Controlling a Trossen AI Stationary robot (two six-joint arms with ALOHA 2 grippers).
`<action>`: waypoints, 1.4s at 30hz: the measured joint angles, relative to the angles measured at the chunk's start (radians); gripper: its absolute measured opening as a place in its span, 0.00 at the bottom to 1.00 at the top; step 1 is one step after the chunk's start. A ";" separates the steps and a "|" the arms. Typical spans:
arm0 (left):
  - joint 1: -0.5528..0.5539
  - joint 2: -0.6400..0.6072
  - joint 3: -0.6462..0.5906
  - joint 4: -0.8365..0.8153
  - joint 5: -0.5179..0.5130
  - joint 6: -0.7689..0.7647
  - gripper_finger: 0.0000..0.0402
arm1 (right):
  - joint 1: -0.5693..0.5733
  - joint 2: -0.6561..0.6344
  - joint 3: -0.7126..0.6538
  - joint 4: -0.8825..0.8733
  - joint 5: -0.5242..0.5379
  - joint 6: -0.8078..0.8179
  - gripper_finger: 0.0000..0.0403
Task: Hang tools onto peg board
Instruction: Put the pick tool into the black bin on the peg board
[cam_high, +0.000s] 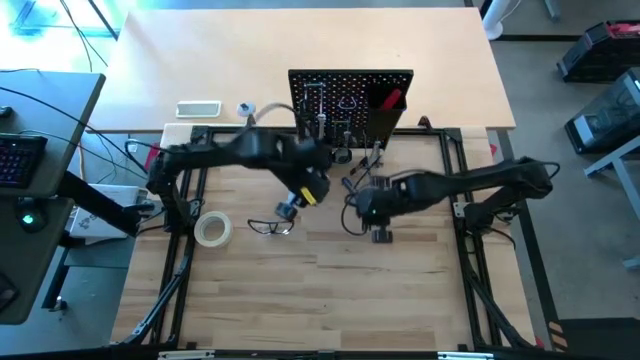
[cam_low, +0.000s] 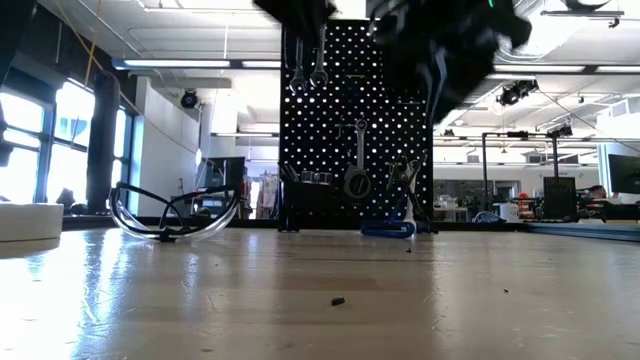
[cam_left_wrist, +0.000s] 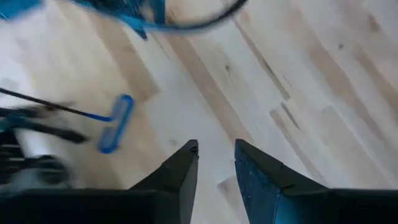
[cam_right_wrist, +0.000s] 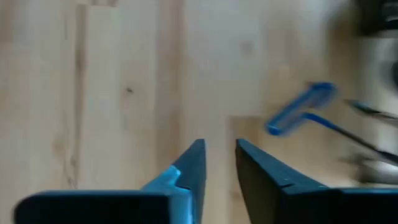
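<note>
1. The left tool (cam_left_wrist: 216, 155) sits near the middle of the high view. Its two fingers stand a little apart and pinch nothing; only bare bench (cam_high: 400, 300) shows between them.
2. The right tool (cam_right_wrist: 219, 152) sits just right of the middle. It is a little spread too, and empty.
3. The blue-handled hex key (cam_right_wrist: 301, 109) lies flat on the bench, just in front of the peg board (cam_high: 350, 100).
4. I think the next job is to pick up that key. Go down slowly, put one finger on each side of the blue handle, then squeeze.
5. Lift it straight up so it does not bump the hanging wrenches (cam_low: 310, 70).
6. Count: two tools, one peg board, one blue key, one pair of clear glasses (cam_high: 270, 227), one tape roll (cam_high: 213, 230).
</note>
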 joint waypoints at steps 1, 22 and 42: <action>0.000 0.001 -0.055 0.039 0.007 -0.005 0.23 | 0.001 -0.012 -0.060 0.081 -0.017 0.017 0.24; 0.120 0.001 -0.837 1.325 0.176 -0.308 0.19 | -0.197 -0.104 -0.906 1.478 0.176 0.364 0.33; 0.129 0.001 -0.980 1.474 0.173 -0.392 0.19 | -0.295 0.310 -0.800 1.814 0.126 0.436 0.33</action>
